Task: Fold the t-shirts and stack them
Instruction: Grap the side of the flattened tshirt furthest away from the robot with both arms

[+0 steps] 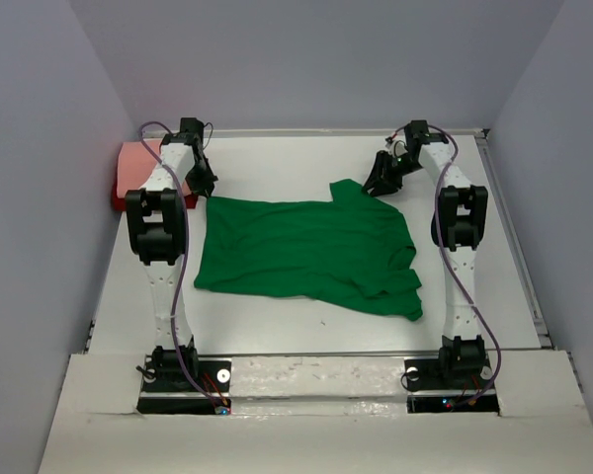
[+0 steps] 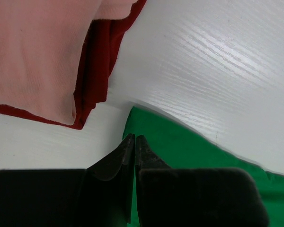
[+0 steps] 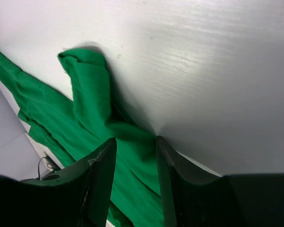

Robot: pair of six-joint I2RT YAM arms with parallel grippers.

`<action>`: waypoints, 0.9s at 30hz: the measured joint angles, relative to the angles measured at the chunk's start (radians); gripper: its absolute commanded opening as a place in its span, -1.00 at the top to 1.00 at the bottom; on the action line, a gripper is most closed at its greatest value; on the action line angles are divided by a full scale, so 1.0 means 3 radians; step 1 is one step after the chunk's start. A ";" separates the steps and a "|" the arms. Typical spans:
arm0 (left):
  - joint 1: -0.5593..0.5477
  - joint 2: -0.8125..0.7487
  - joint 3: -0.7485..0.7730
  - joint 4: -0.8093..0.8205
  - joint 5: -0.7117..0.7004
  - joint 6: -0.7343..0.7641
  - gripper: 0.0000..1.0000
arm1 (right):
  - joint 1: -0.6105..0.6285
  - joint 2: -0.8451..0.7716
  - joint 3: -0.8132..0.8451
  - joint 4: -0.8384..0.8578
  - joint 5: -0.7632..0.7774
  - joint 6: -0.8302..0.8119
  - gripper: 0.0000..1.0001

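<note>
Two folded tees sit stacked far left, pink shirt (image 2: 33,52) atop dark red shirt (image 2: 97,61). Left gripper (image 2: 134,138), clenched almost tight, tips the green shirt's (image 1: 296,247) far-left corner; whether it pinches cloth, I cannot tell. Right gripper (image 3: 135,141), released, straddles its bunched far-right corner.

Enclosed booth. White surface (image 1: 277,168) with faint wood grain; soft glare streaks show on it in both wrist views. Plain pale grey-lilac back wall (image 1: 316,59). Left wall (image 1: 30,197) and right wall (image 1: 568,197) are the same colour and close in tight on both sides. Thin rail (image 1: 519,247) runs along the surface's right edge. White board (image 1: 316,439) across the near edge, a bit scuffed. Light even and diffuse, shadows soft.
</note>
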 measured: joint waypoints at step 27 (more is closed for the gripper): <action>0.0001 0.0089 -0.0055 -0.0102 -0.0313 -0.0093 1.00 | 0.0004 0.0000 -0.0214 0.0025 0.0130 0.0107 0.71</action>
